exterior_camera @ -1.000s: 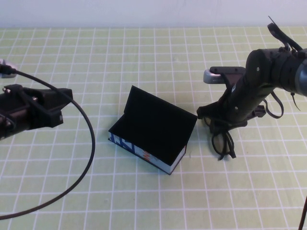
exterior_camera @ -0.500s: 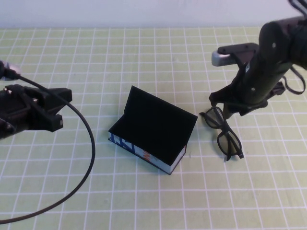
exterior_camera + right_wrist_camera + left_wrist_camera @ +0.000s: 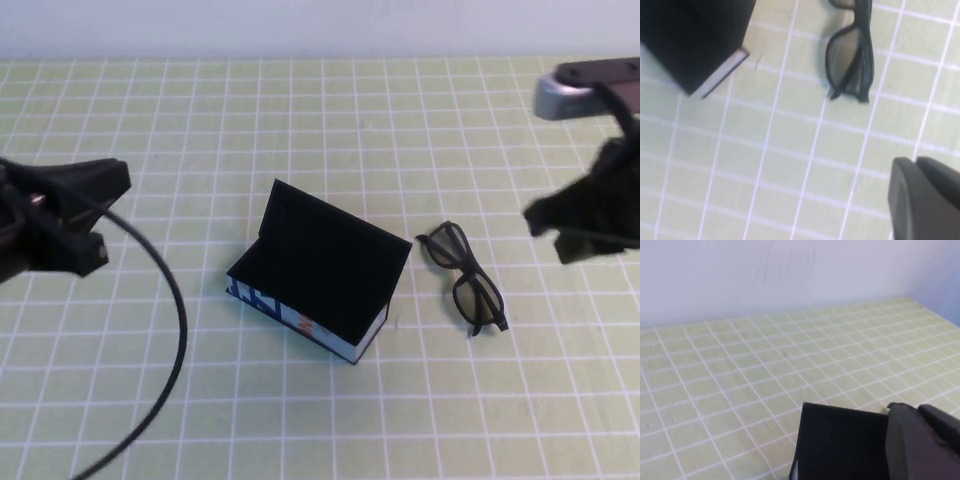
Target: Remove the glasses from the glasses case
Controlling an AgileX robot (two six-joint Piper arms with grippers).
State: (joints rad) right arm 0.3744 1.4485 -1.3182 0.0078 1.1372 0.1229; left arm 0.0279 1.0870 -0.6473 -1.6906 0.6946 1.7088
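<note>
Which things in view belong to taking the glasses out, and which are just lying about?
Part of the job:
- black thick plastic-framed glasses, on the mat right of the case
- rectangular black glasses case, flap lid open
- right gripper, raised at the right edge, fingers shut, empty
- left gripper, moving away, left of the case

Lying about:
- green grid mat

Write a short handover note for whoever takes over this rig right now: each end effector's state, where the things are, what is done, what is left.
Right end effector: shut, empty, raised at the table's right edge, clear of the glasses.
Left end effector: moving away at the left edge; shut, empty.
Glasses: folded, lying on the mat just right of the case.
Case: mid-table, lid open.
Done: glasses are out and released.
Left: nothing but parking both arms.
</note>
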